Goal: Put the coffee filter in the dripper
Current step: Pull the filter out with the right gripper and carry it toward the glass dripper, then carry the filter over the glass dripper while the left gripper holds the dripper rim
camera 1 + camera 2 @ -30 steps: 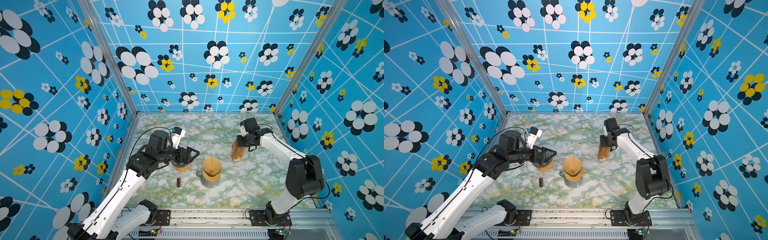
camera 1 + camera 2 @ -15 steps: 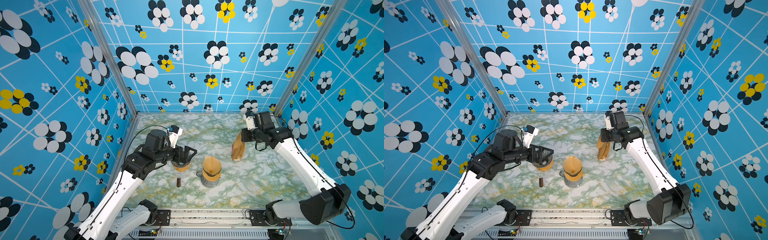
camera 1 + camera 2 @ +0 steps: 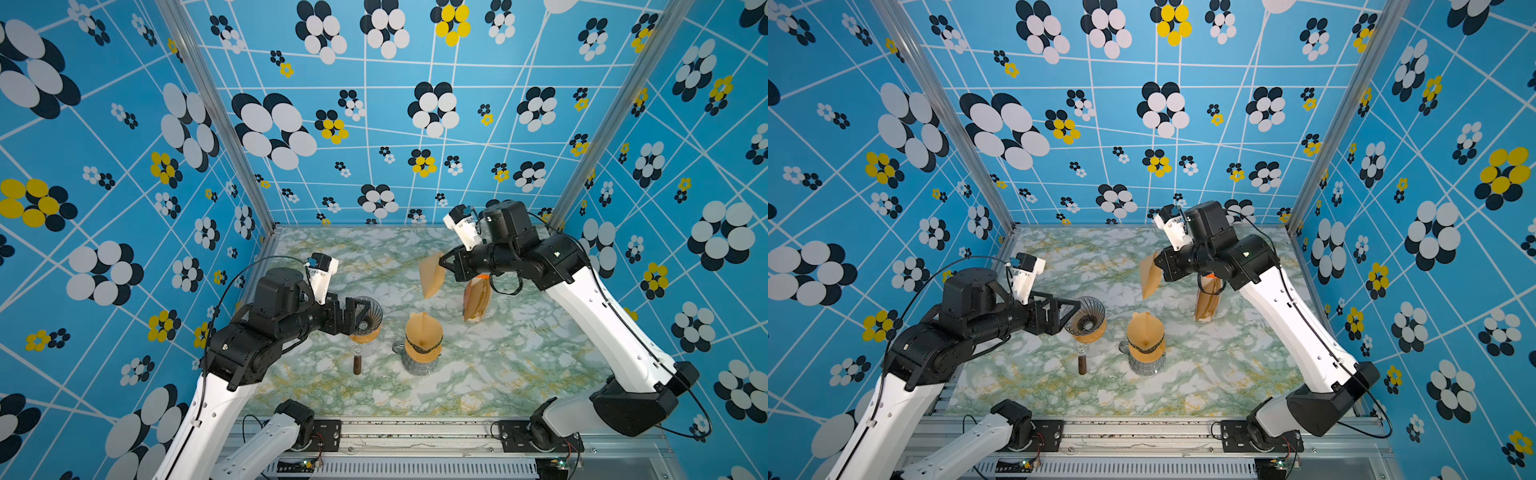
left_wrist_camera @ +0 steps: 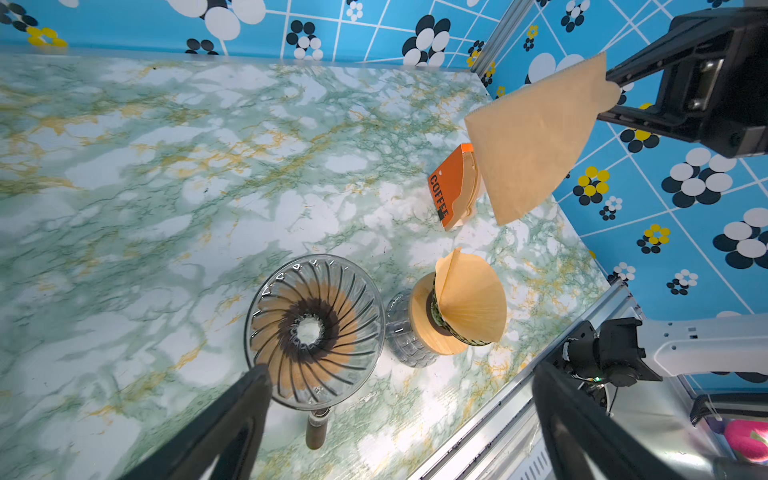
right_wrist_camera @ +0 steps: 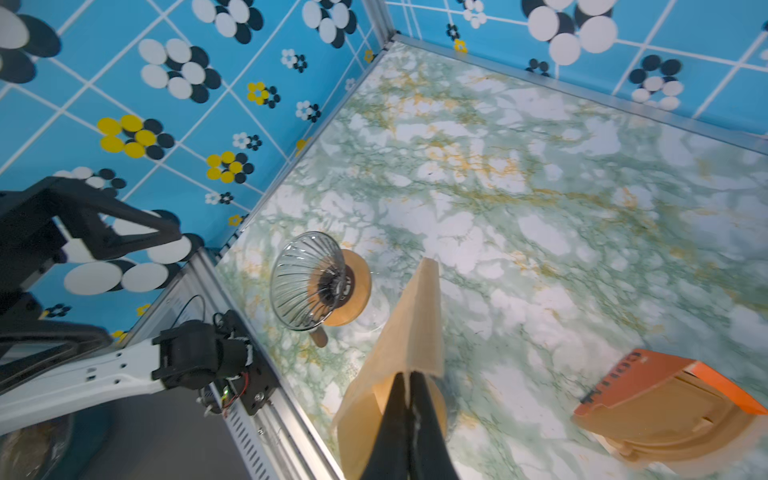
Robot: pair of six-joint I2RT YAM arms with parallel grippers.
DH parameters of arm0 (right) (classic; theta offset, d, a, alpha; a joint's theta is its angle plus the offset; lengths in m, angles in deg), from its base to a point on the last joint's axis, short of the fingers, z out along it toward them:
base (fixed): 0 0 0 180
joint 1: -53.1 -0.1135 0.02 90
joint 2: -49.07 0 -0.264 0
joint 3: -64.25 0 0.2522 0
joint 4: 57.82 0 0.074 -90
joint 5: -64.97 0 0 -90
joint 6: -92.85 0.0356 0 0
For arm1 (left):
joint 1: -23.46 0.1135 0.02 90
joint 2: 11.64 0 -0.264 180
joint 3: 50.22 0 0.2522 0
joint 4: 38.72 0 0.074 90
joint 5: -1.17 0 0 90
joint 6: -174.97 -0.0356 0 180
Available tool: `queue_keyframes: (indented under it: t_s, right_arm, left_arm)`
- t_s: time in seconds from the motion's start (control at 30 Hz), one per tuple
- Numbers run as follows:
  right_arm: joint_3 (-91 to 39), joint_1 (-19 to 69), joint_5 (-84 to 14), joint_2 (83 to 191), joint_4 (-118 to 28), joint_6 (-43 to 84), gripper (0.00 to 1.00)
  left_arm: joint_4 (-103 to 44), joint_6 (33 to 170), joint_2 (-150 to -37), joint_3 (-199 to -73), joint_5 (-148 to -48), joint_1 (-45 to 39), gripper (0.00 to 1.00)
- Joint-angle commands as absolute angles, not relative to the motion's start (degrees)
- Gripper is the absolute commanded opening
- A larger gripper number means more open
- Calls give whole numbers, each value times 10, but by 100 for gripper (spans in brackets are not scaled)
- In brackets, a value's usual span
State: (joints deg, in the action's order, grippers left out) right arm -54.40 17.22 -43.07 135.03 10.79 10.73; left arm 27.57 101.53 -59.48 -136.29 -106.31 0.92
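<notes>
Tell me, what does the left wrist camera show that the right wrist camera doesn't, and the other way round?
Only the left wrist view: the right gripper seen from outside, shut on the coffee filter at its rim, the filter's broad face, and COFFEE readable on the orange filter box. Only the right wrist view: the left gripper from outside, wide open, and the filter edge-on. Both: the empty glass dripper, the box, the held filter, the marble tabletop.

This is looking like a lab's robot test cell: blue flower-printed walls (image 3: 374, 124) are enclosing a marble-patterned tabletop (image 3: 498, 365), aluminium posts (image 3: 218, 116) are rising at 11 and 1 o'clock, and arm bases (image 3: 328, 432) are sitting bolted to a metal rail (image 3: 415, 428) at 6 o'clock.
</notes>
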Motion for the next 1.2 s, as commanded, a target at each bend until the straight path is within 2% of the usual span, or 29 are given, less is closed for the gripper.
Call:
queue_keyframes:
  t_s: [0.0,0.37,0.73,1.07,1.17]
  right_arm:
    - [-577,148,-517,1382,149,95,4]
    - [-721,63,-497,1533,222,106,5]
    - [-857,38,-489,1672,273,141,6]
    - [-885,35,-482,1710,287,146,21]
    - [-886,34,-473,1707,286,149,31]
  left_arm:
    - [322,1000,-583,-1379,-1047,22,99]
    - [329,1018,-563,-1370,-1069,36,99]
    - [343,1008,-563,-1351,-1062,36,99]
    - [338,1014,-572,-1343,-1059,37,99]
    - [342,1012,-578,-1341,-1052,37,99]
